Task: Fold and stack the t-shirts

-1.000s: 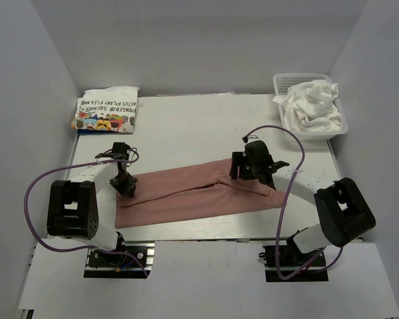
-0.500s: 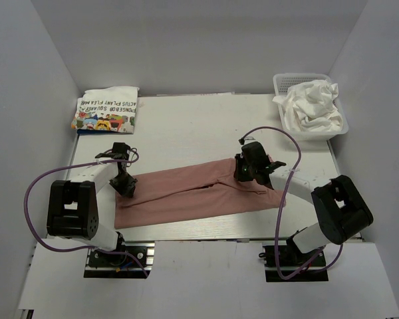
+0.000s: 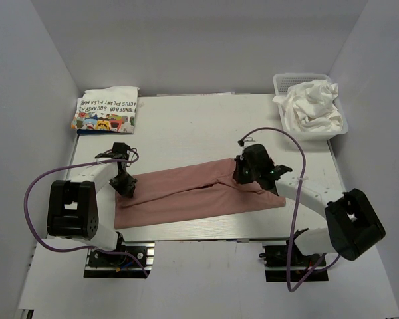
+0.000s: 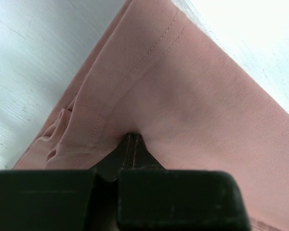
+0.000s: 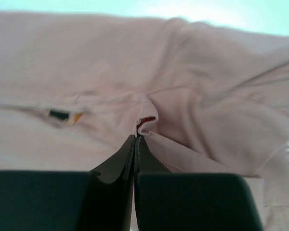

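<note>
A dusty pink t-shirt (image 3: 186,196) lies as a long band across the near half of the table, left to right. At its left end my left gripper (image 3: 128,189) is shut on the stitched hem, and the wrist view shows the closed fingertips pressing down on the pink cloth (image 4: 207,96). My right gripper (image 3: 243,174) sits inside the band's far edge, right of the middle. It is shut on a small pinched ridge of pink fabric (image 5: 86,72) at its tips (image 5: 137,135). A folded white cartoon t-shirt (image 3: 106,110) lies at the far left corner.
A white mesh basket (image 3: 280,82) at the far right corner holds crumpled white t-shirts (image 3: 312,103). White walls enclose the table on three sides. Purple cables loop from both arms over the near table edge.
My right gripper has gone from open to shut, pinching a small ridge of the pink cloth, and its elbow has swung right and nearer. The left gripper has held still.
</note>
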Robot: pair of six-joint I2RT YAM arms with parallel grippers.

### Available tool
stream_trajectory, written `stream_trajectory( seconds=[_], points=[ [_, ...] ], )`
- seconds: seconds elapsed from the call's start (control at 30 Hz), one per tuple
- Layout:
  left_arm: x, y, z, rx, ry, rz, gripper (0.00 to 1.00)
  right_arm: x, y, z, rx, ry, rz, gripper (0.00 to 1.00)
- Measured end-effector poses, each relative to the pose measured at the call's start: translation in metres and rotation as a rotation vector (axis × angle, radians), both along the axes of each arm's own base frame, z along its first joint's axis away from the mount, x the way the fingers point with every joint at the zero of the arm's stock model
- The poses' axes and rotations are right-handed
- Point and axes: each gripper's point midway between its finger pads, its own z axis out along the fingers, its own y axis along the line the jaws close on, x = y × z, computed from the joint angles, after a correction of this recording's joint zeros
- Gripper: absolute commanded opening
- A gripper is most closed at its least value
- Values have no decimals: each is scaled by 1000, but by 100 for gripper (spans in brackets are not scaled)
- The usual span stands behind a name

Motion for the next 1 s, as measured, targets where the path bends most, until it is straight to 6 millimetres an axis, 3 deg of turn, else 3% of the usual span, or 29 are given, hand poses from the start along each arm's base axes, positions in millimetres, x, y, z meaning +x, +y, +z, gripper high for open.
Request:
stream_trajectory(
  seconds=[0.2,0.27,0.33,0.43,0.47,0.57,0.67,0.83,1.0],
  points=[
    [0,0,0,1,1,0,0,-48,11,-19,49,92,89,1],
    [-1,0,0,2,2,0,0,-65,12,-25,67,128,114,12],
    [-1,1,0,3,3,0,0,-80,16,-25,97,150,155,15],
    [-1,1,0,3,2,1,0,-99,29,-15,155,162,243,41],
    [-1,1,0,3,1,2,0,-103,34,-10,179,162,272,58],
    [-2,1,0,4,1,4,0,-114,44,7,241,146,354,90],
    [-3,1,0,4,-1,4,0,-110,43,20,253,94,349,90],
    [-6,2,1,6,-2,5,0,-75,30,35,193,-27,200,90],
    [-8,2,2,8,4,6,0,-42,21,24,88,-39,76,90]
  ],
)
